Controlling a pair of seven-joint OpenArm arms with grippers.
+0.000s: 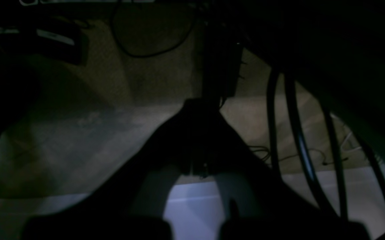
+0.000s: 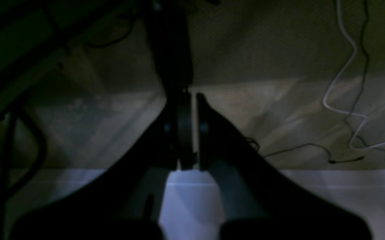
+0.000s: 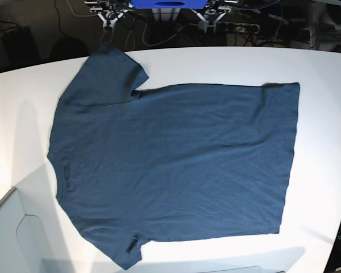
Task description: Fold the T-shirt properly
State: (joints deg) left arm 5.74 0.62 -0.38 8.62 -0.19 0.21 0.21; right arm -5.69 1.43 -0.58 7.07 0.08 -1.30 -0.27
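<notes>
Both wrist views dim; T-shirt (image 3: 176,170) sleeve cut off below

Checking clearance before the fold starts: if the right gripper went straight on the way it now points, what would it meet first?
Probably the carpeted floor: the shut right gripper points past the white table edge toward it. Loose cables lie off to the side. Depth is unclear.

Open reach over the table

The shirt (image 3: 176,165) lies flat on the table (image 3: 324,114), bare margins all round; cables (image 3: 142,25) crowd the far edge.
</notes>
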